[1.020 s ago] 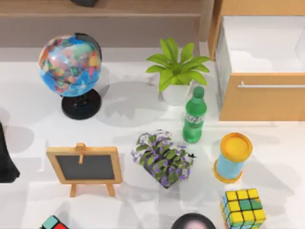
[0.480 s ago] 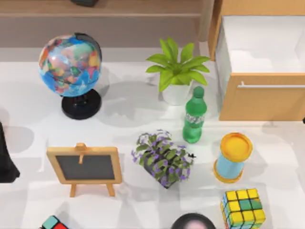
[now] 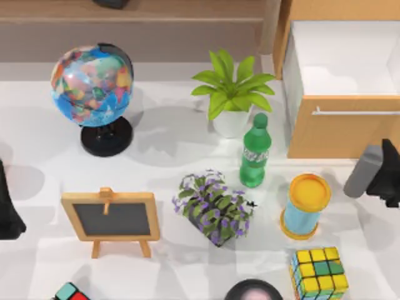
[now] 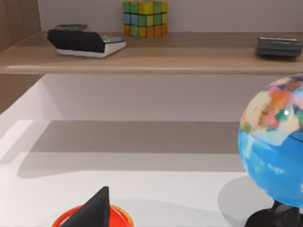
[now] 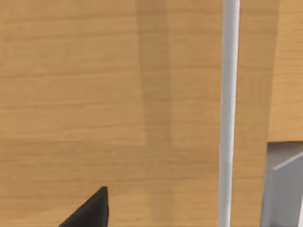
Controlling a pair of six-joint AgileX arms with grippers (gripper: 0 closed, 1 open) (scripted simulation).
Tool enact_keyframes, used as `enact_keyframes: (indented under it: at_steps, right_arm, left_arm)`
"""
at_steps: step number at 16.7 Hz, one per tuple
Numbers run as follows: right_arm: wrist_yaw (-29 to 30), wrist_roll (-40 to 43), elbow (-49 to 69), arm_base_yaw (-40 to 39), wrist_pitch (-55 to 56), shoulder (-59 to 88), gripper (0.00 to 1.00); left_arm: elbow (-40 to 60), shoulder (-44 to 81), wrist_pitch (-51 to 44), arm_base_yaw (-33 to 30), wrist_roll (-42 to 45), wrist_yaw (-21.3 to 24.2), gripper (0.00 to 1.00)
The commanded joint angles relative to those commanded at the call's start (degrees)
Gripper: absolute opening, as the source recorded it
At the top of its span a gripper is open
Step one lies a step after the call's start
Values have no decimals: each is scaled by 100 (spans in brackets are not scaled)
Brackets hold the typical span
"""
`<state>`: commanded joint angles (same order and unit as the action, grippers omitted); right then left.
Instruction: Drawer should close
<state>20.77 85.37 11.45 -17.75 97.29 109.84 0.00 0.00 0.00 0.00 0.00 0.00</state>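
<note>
The drawer (image 3: 344, 125) stands pulled out at the bench's far right, its handle (image 3: 356, 112) running left-right; the right pincer (image 3: 375, 172) sits just before its front, far nearer than the left arm (image 3: 9, 206); whether its fingers are spread I cannot tell.

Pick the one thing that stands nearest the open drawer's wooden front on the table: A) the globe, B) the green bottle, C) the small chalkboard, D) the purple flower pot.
B: in the top view the green bottle stands just left of the drawer front's lower corner, while the globe, chalkboard and purple flower pot all sit farther to the left.
</note>
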Motion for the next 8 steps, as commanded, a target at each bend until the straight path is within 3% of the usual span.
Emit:
enact_keyframes:
  at_steps: [8]
  right_arm:
    - [84, 364, 68, -187, 323, 357, 100]
  left_arm:
    - [0, 0, 0, 0, 0, 0, 100]
